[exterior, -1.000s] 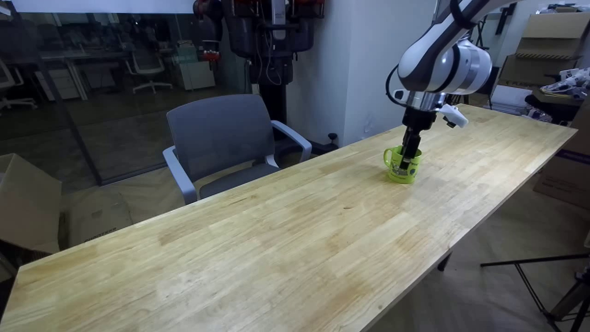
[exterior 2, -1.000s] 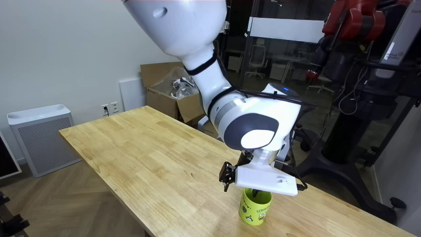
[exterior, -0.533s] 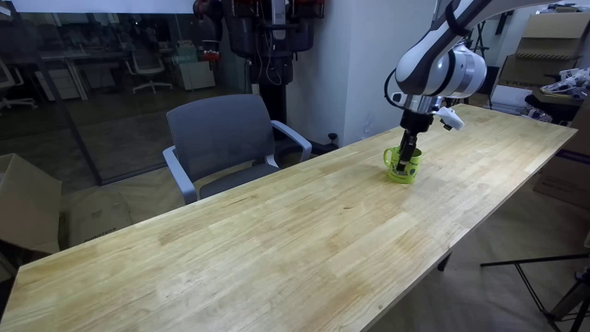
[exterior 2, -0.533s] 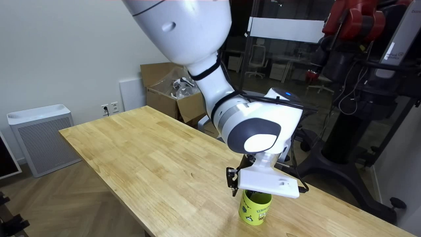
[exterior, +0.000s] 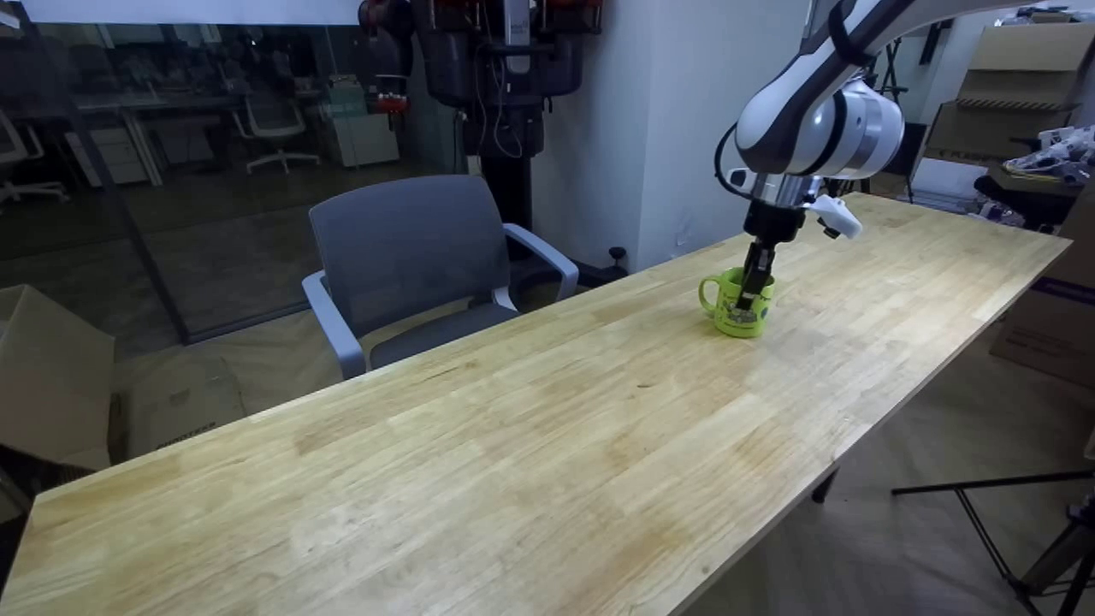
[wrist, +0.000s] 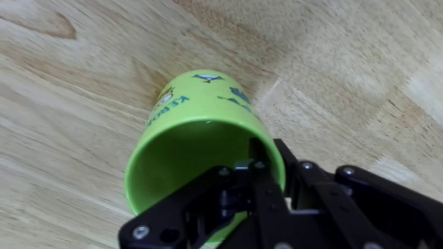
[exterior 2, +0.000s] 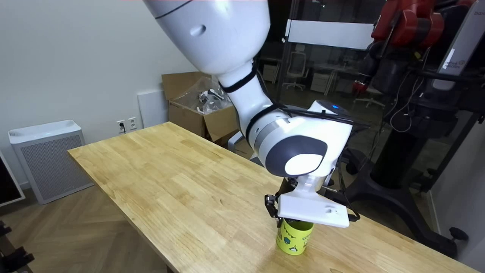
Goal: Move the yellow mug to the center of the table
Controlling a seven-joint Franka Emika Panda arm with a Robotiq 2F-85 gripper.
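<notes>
The yellow mug (exterior: 728, 312), lime-coloured with a cartoon print, stands roughly upright at the table (exterior: 530, 428). Its base touches the wood. My gripper (wrist: 271, 152) pinches the mug's wall in the wrist view. One black finger reaches inside the mug and the other lies against its outside. In an exterior view the mug (exterior 2: 293, 241) shows below the white camera mount, which hides most of the fingers. Its handle points toward the chair side in an exterior view, away from my fingers.
A grey chair (exterior: 411, 257) stands along the table's long side. Beyond the table are an open cardboard box (exterior 2: 197, 110), a white air purifier (exterior 2: 53, 159) and a black-and-red robot (exterior 2: 405, 34). The tabletop (exterior 2: 163, 182) stretches away from the mug.
The fingers have come together on the mug's wall. The mug has shifted slightly toward the chair side and turned a little. The arm lowered a bit, then stayed nearly still.
</notes>
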